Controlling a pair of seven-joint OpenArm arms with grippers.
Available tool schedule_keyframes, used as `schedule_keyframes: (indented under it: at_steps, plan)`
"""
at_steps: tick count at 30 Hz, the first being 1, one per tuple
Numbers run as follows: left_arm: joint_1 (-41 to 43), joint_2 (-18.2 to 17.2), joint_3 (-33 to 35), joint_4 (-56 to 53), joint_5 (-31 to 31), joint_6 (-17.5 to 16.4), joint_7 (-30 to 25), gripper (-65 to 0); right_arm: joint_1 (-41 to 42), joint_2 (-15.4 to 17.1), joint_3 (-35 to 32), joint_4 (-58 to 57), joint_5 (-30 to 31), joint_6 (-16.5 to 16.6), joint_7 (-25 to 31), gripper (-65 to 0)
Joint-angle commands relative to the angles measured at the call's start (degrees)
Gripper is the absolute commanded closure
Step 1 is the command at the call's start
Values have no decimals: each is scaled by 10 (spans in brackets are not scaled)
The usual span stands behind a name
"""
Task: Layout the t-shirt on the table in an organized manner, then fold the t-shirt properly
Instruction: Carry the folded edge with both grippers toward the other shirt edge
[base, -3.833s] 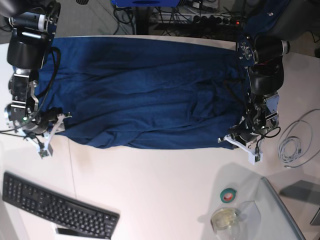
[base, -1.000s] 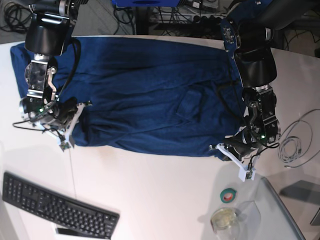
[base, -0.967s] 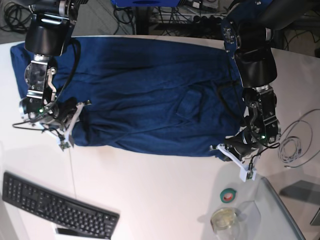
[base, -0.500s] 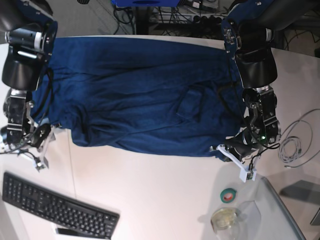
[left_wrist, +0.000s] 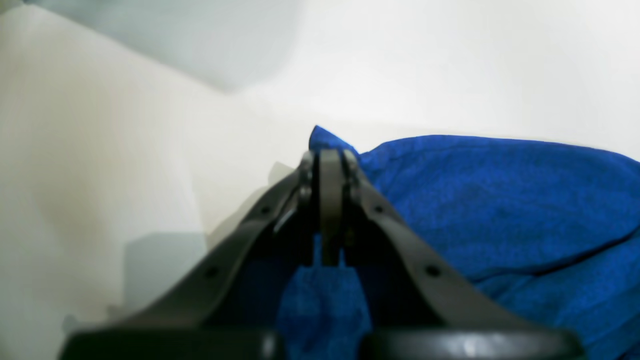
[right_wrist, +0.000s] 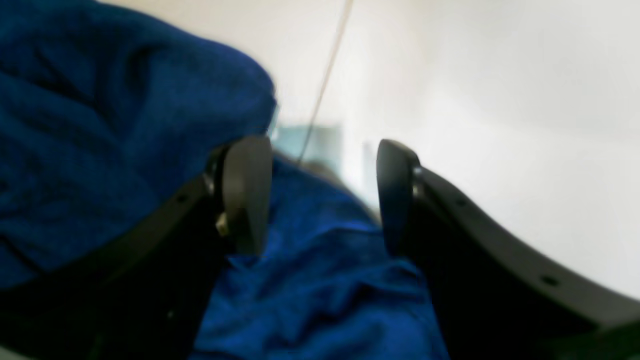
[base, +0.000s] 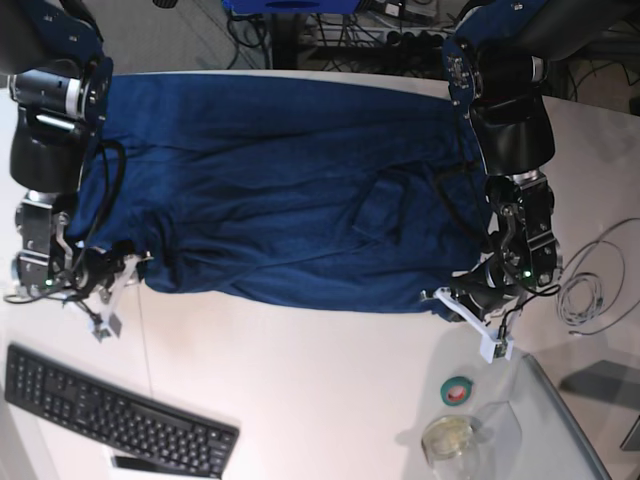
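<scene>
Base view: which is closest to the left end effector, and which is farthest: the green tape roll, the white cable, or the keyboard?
From the left end effector, at the t-shirt's corner:
1. Green tape roll, just below it, toward the table's near edge.
2. White cable, coiled off to the side, by the table's edge.
3. Keyboard, far across at the opposite corner.

Base view overhead facing the table (base: 320, 390), both wrist views close, low, sharing the t-shirt (base: 290, 190)

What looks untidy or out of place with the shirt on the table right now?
The t-shirt is spread across the table but not flat: creases run across it, a fold sticks up near the middle, and its near edge is wavy.
</scene>
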Motion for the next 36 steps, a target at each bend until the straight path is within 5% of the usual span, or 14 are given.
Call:
schedule_keyframes:
  at_steps: [1,10,11,15,31,33,36]
  plan:
    - [-15,-5,1,9,-7,-2,-10,0,21,5,0,-7,7,5,22,-321]
    - [-14,-5,1,8,-2,-2,-10,0,29,4,0,-77,7,5,62,-306]
    - [-14,-5,0,8,-2,-2,-10,0,29,4,0,-77,7,5,62,-281]
    - [-14,-5,1,8,-2,-2,-10,0,29,6,0,-72,7,5,62,0]
    - [-18,-4,0,10,-7,-2,-9,0,11,13,-54,69,7,6,23,-14]
    - [-15,-4,1,10,-7,-2,-9,0,11,11,-53,74,8,6,17,-75]
    - [-14,-4,2,9,-7,-2,-10,0,13,-4,-53,64,9,4,22,-296]
